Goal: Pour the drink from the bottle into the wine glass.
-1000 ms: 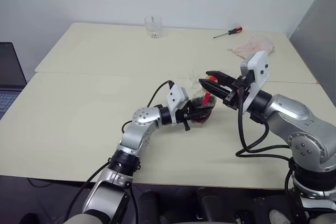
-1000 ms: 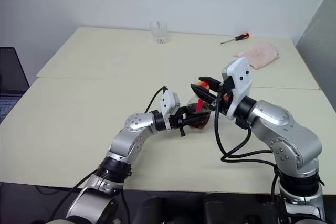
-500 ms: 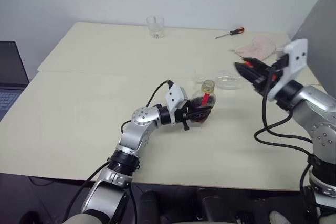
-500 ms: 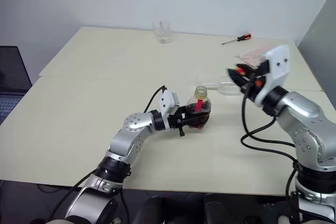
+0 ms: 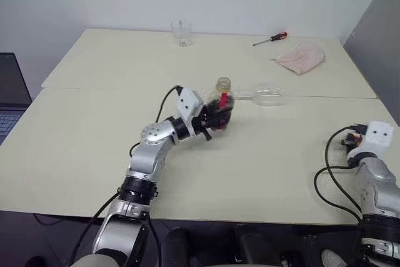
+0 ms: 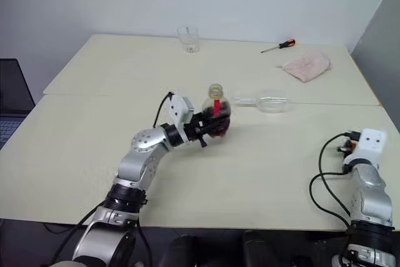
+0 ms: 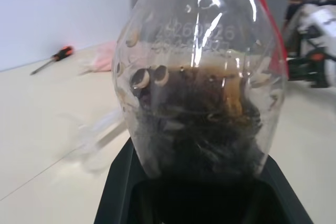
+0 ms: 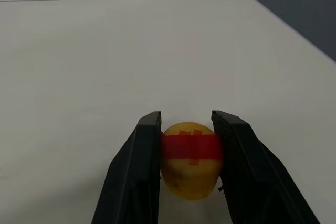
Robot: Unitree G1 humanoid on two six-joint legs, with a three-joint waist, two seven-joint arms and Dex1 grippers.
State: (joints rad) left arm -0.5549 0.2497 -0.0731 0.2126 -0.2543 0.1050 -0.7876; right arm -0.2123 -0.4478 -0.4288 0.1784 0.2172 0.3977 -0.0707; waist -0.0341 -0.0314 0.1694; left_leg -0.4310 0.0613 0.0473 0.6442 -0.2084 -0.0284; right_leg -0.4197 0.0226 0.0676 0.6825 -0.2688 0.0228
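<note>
My left gripper (image 5: pixel 211 118) is shut on the round body of the bottle (image 5: pixel 218 109), holding it roughly upright near the table's middle. Its neck (image 5: pixel 223 84) is uncapped, with a red label strip below it. In the left wrist view the dark drink (image 7: pixel 202 129) fills the lower part of the bottle. The wine glass (image 5: pixel 267 95) lies on its side just right of the bottle, its stem pointing toward it. My right gripper (image 8: pixel 188 124) is shut on the yellow cap (image 8: pixel 190 167), low over the table near its right edge.
A short clear tumbler (image 5: pixel 181 32) stands at the table's far edge. A red-handled screwdriver (image 5: pixel 270 38) and a pink cloth (image 5: pixel 301 56) lie at the far right. A laptop (image 5: pixel 10 95) sits off the table's left side.
My right gripper has swung away from the bottle's neck, right and down to the table's right edge, taking the cap along. The left gripper has carried the bottle left and farther away.
</note>
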